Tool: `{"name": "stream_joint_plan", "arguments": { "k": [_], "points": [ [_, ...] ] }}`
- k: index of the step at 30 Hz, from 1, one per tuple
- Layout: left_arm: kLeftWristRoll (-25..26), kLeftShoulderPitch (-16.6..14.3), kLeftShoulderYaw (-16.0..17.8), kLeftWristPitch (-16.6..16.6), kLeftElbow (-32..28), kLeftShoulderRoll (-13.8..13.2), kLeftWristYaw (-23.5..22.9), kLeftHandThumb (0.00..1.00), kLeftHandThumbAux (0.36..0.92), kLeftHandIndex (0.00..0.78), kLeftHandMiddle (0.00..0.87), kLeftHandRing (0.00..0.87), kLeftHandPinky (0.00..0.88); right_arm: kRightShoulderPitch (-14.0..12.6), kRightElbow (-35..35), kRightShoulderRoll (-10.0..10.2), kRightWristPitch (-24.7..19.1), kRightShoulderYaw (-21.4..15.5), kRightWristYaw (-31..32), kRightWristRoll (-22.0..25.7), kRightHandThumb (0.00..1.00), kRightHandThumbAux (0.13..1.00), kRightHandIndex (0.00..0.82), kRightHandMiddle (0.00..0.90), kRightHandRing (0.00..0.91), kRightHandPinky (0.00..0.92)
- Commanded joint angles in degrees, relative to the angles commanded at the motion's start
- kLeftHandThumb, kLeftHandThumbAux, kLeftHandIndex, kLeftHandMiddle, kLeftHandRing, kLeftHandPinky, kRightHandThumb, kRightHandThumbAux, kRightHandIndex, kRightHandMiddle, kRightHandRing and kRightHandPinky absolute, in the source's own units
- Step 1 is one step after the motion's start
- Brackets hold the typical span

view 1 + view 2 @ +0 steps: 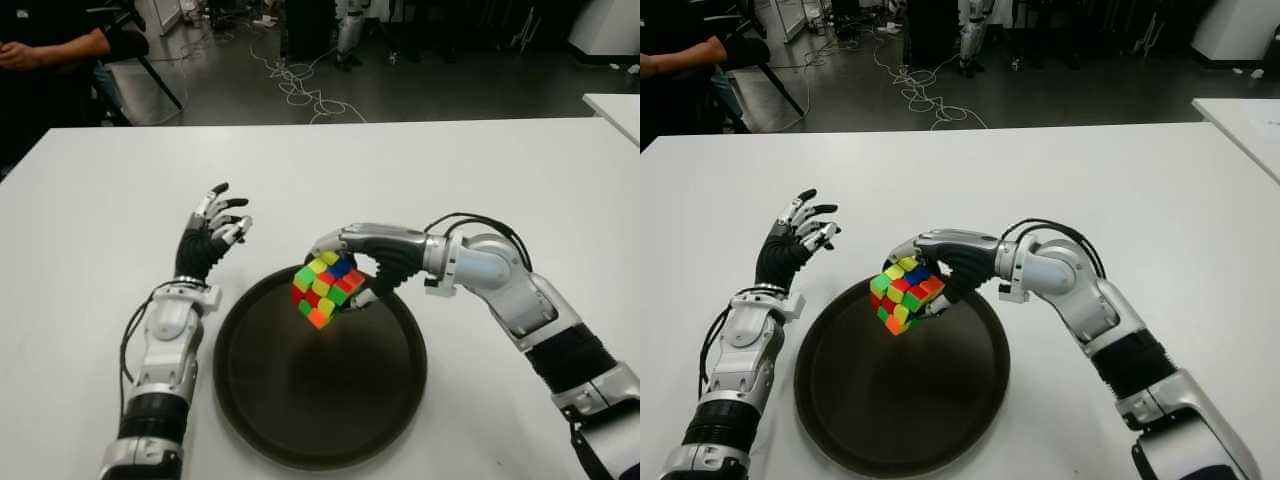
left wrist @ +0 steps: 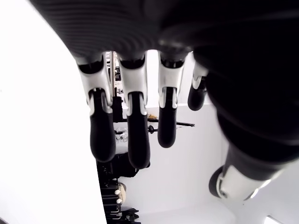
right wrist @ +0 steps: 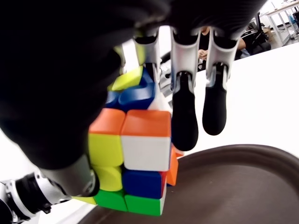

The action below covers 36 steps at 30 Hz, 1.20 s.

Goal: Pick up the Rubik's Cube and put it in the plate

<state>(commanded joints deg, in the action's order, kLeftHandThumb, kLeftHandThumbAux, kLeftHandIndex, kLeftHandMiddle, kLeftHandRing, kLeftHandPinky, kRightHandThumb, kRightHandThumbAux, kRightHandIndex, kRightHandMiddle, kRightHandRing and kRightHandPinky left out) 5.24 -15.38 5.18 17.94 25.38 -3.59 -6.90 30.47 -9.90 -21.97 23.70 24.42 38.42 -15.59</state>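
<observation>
The Rubik's Cube (image 1: pixel 323 288) hangs tilted on a corner just above the far part of the dark round plate (image 1: pixel 330 410). My right hand (image 1: pixel 352 262) reaches in from the right and is shut on the cube. In the right wrist view the cube (image 3: pixel 135 154) sits against the palm, with the fingers (image 3: pixel 184 119) reaching past it and the plate's rim (image 3: pixel 243 154) below. My left hand (image 1: pixel 215 228) shows left of the plate, raised over the white table (image 1: pixel 480 170), fingers (image 2: pixel 133 135) spread and holding nothing.
A person's arm (image 1: pixel 50 45) shows at the far left, beyond the table's back edge. Cables (image 1: pixel 300 85) lie on the floor behind. A second white table's corner (image 1: pixel 615 105) is at the far right.
</observation>
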Motion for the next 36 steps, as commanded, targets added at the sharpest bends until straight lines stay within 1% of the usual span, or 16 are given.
{"name": "stream_joint_plan", "arguments": {
  "k": [4, 9, 12, 14, 18, 20, 22, 28, 32, 33, 34, 36],
  "points": [
    [-0.1, 0.1, 0.0, -0.1, -0.3, 0.1, 0.1, 0.436, 0.692, 0.093, 0.284, 0.394, 0.497, 0.0, -0.2, 0.0, -0.2, 0.6, -0.7, -2.6, 0.688, 0.737, 0.42, 0.697, 0.726, 0.741],
    [-0.4, 0.2, -0.1, -0.1, -0.5, 0.2, 0.2, 0.437, 0.69, 0.094, 0.283, 0.39, 0.492, 0.0, -0.3, 0.1, 0.1, 0.6, -1.3, -4.5, 0.688, 0.738, 0.419, 0.688, 0.719, 0.73],
    [-0.6, 0.2, -0.1, 0.4, -0.3, 0.2, 0.1, 0.437, 0.692, 0.097, 0.282, 0.388, 0.49, 0.4, -1.5, 0.3, 1.1, 1.6, -3.1, -8.0, 0.688, 0.738, 0.419, 0.679, 0.71, 0.713],
    [-0.7, 0.1, -0.1, 0.6, -0.1, 0.2, 0.0, 0.439, 0.693, 0.101, 0.282, 0.386, 0.488, 0.6, -2.2, 0.4, 1.6, 2.1, -4.0, -9.5, 0.688, 0.737, 0.419, 0.675, 0.703, 0.697],
    [-0.8, 0.1, -0.1, 0.8, 0.0, 0.3, 0.0, 0.44, 0.693, 0.1, 0.282, 0.385, 0.485, 0.8, -3.1, 0.5, 2.4, 2.5, -5.2, -10.8, 0.687, 0.737, 0.42, 0.671, 0.693, 0.673],
    [-0.9, 0.1, -0.1, 1.0, 0.1, 0.3, -0.1, 0.439, 0.693, 0.099, 0.282, 0.385, 0.484, 1.0, -3.9, 0.6, 3.0, 3.0, -6.6, -12.5, 0.687, 0.737, 0.42, 0.669, 0.688, 0.667],
    [-0.9, 0.1, -0.1, 1.2, 0.3, 0.2, -0.2, 0.438, 0.693, 0.097, 0.28, 0.384, 0.481, 1.1, -4.6, 0.8, 3.4, 3.4, -7.8, -14.0, 0.687, 0.737, 0.42, 0.666, 0.683, 0.665],
    [-0.7, 0.0, 0.0, 1.8, 0.7, 0.3, -0.5, 0.439, 0.695, 0.092, 0.272, 0.383, 0.489, 1.3, -6.7, 1.3, 5.0, 4.0, -10.5, -16.3, 0.687, 0.735, 0.42, 0.653, 0.673, 0.66],
    [-0.7, 0.0, 0.0, 2.2, 1.1, 0.3, -0.7, 0.433, 0.697, 0.093, 0.27, 0.38, 0.48, 1.4, -8.0, 1.6, 7.0, 4.0, -13.4, -17.2, 0.686, 0.734, 0.421, 0.617, 0.639, 0.626],
    [-0.6, -0.1, 0.0, 2.3, 1.2, 0.3, -0.7, 0.432, 0.698, 0.092, 0.271, 0.38, 0.483, 1.4, -8.4, 1.7, 7.6, 3.9, -14.3, -17.3, 0.686, 0.734, 0.42, 0.585, 0.609, 0.6],
    [-0.7, -0.1, 0.1, 2.5, 1.4, 0.3, -0.7, 0.432, 0.698, 0.092, 0.272, 0.38, 0.484, 1.3, -8.9, 1.9, 8.5, 3.8, -15.8, -17.6, 0.686, 0.734, 0.42, 0.573, 0.598, 0.59],
    [-0.7, -0.2, 0.1, 2.8, 1.6, 0.2, -0.7, 0.432, 0.698, 0.092, 0.277, 0.384, 0.49, 1.2, -9.9, 2.3, 9.9, 3.7, -18.4, -18.3, 0.686, 0.734, 0.419, 0.51, 0.541, 0.538]
  ]
}}
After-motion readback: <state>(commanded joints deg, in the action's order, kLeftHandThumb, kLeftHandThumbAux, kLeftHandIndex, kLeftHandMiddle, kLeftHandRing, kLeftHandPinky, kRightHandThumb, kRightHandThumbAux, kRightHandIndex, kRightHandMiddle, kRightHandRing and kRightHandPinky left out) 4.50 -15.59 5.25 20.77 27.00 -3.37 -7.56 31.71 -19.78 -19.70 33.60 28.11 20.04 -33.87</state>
